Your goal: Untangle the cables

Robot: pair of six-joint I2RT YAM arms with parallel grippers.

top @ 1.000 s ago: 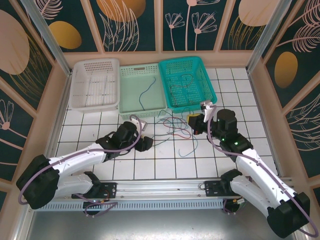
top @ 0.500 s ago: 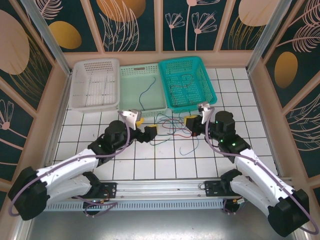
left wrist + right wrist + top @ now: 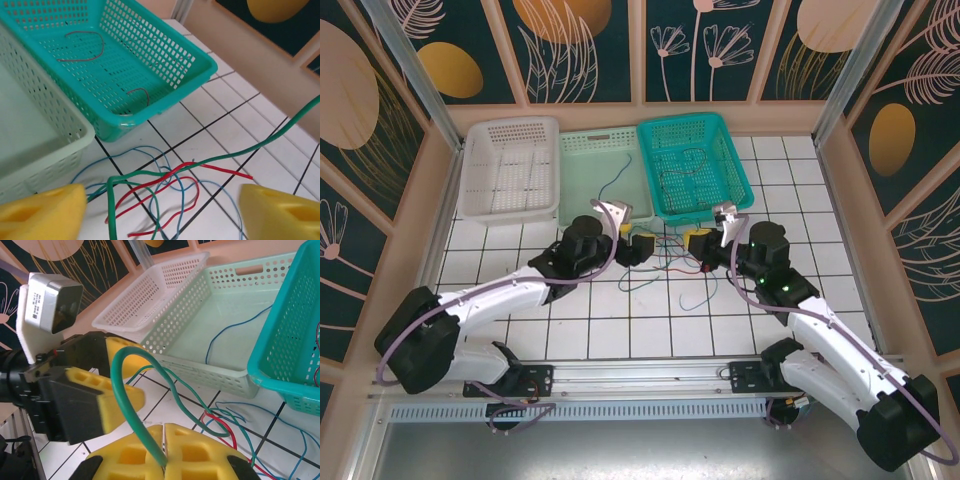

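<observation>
Right wrist view: right gripper (image 3: 164, 440) is clamped on the green cable (image 3: 116, 385), which arches left toward the wide-open left gripper (image 3: 160, 215). The other cables (image 3: 665, 262) lie tangled on the tabletop (image 3: 620, 320) between both.

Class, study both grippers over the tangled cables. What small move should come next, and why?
Probably the left gripper should lower and close on the green cable looping between its open jaws. The right gripper is shut on that cable, so two grips could draw it free of the red cable.
</observation>
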